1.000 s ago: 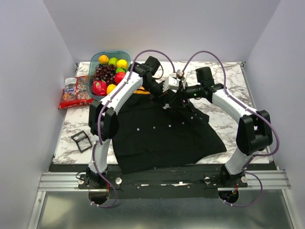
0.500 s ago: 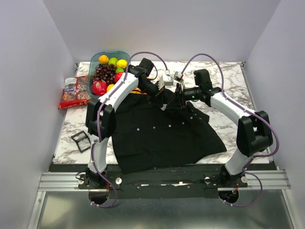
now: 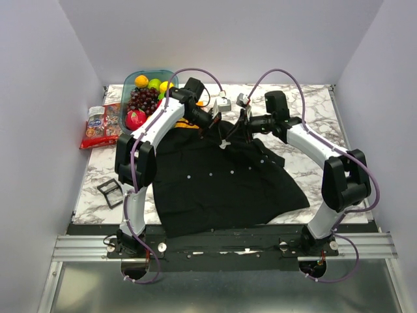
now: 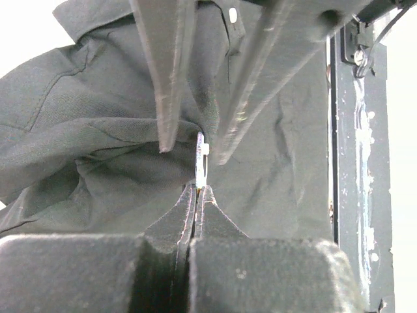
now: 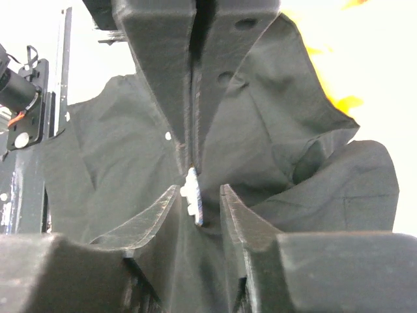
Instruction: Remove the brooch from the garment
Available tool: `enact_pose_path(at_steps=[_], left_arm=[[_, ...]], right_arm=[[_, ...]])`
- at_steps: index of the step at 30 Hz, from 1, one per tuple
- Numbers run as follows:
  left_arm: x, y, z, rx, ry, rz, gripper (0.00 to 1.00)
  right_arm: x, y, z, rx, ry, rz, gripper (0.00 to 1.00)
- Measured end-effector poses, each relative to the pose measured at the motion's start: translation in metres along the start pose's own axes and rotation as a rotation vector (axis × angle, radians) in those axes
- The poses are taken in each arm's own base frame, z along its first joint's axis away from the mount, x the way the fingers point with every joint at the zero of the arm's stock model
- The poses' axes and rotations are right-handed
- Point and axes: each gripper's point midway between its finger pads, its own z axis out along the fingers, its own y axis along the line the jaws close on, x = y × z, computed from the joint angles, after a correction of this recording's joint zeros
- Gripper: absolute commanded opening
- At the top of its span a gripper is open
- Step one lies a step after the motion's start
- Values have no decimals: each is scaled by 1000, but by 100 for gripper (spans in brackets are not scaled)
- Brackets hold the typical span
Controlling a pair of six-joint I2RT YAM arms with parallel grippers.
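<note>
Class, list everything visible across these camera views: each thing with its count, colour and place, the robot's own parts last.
shirt: one, black, spread over the table's middle.
brooch: one, silvery, edge-on over the shirt's far end.
shirt buttons: at least five, white, in a row on the shirt.
tub: one, teal, table's far left.
fruit: several, mixed colours plus dark grapes, in the tub.
snack packet: one, red, left of the tub.
square frame: one, black, left of the shirt.
table: one, white marble, under it all.
left fingers: two, black, shut on the brooch.
right fingers: two, black, apart, flanking the brooch.
</note>
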Motion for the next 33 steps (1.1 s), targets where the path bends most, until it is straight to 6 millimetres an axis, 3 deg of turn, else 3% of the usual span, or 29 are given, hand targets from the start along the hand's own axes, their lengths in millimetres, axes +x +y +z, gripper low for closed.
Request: enact_pose_path(at_steps=[9,16,20,21,22,24,27,30,33], left_arm=[[-1,-1,0,8,-8,-2,0],[-1,-1,-1,8,-10,-1,0],[-2,0,-1,7,-14,2,0],[-2,0,-1,6,-16,2,2],[-2,0,-2,7,-17,2,16],[-2,1,-2,5,-18,5,29],[-3,3,-3,3,-30,-6,40],[1,5,-6,-8,-51,-28,61],[16,1,-11,-44,-83,-75,66]], right_arm=[[6,-3,5,-31,17,13,34],[14,1,9,-60,38,41,17],[11,2,8,-66,35,41,18],[11,2,8,-66,34,41,18],[11,2,9,-67,34,44,10],[10,2,9,-69,33,53,0],[8,2,9,-68,31,73,1],[8,2,9,-67,31,99,0],[7,4,9,-66,31,139,1]])
